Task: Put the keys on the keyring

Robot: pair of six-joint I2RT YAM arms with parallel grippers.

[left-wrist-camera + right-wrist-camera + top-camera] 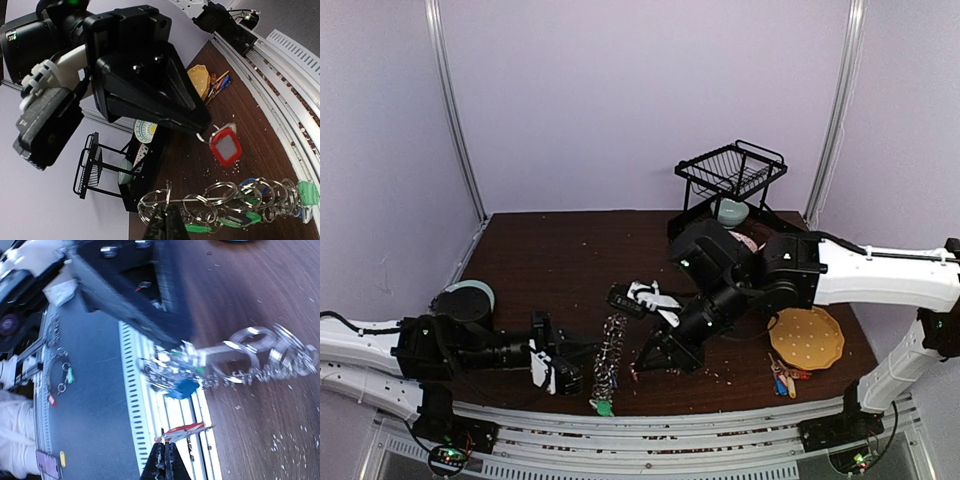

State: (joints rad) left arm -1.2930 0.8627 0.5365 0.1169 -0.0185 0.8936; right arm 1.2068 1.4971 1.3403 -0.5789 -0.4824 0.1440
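A yellow scalloped plate [807, 337] lies flat at the lower right of the overhead view on the dark counter [550, 260]. A loose bunch of red, yellow and blue tagged keys [785, 380] rests on the counter just beside the plate's near rim. At middle left, a pale teal dish [472, 296] sits partly hidden behind the left arm; its inside cannot be made out. At the far edge, upper centre, a black wire rack [730, 168] shelters a pale teal bowl [731, 211] under its top shelf. The left wrist view shows a patterned plate [145, 131] standing in the rack's base.

The keyring [225, 200], low centre of the overhead frame near the counter's front edge, is a silver ring crowded with small metal loops, green-tagged keys [307, 192] and a blue-tagged key [182, 388]. The left claw [167, 215], pressed together, pinches the ring's wire at one end. The right claw [164, 450], also pressed together, pinches the red-tagged key [225, 145] by its small wire loop. That tag hangs near the ring, not visibly touching it.
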